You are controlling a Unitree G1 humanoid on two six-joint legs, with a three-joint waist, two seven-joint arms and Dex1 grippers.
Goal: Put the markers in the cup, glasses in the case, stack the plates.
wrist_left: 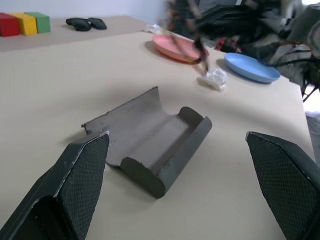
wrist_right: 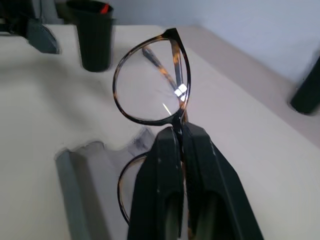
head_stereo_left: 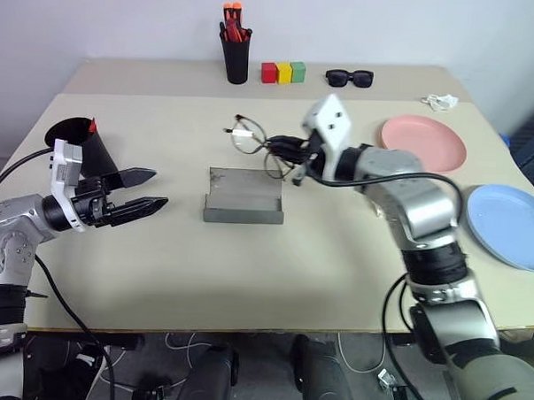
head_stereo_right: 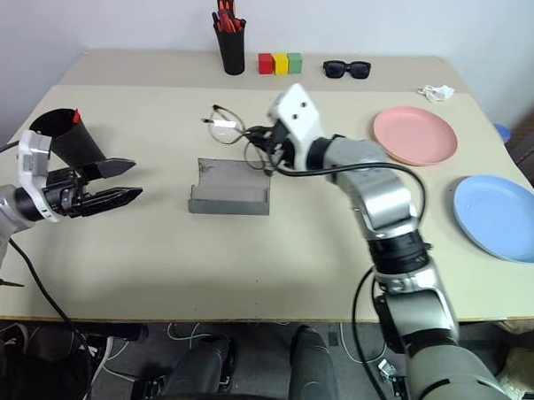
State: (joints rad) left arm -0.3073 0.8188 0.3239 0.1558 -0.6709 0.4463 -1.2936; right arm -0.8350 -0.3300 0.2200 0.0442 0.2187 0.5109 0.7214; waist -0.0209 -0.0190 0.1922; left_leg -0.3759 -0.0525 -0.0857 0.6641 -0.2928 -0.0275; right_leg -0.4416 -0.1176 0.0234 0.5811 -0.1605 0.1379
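Note:
My right gripper (wrist_right: 179, 132) is shut on the bridge of the thin dark-framed glasses (wrist_right: 150, 85), holding them in the air just beyond the open grey case (head_stereo_left: 243, 196). The case lies mid-table with its hollow side up. My left gripper (head_stereo_left: 158, 188) hovers open to the left of the case, pointing toward it, with nothing between its fingers. Behind the left gripper stands the wide black cup (head_stereo_left: 75, 138), and a marker's red tip (head_stereo_left: 91, 124) pokes out of it. The pink plate (head_stereo_left: 423, 143) and the blue plate (head_stereo_left: 511, 224) lie apart on the right side of the table.
Along the far edge stand a narrow black pen holder (head_stereo_left: 235, 52) with orange-capped markers, three coloured blocks (head_stereo_left: 283, 72) and chunky black sunglasses (head_stereo_left: 349, 77). A crumpled white scrap (head_stereo_left: 443, 101) lies behind the pink plate. Bare tabletop stretches in front of the case.

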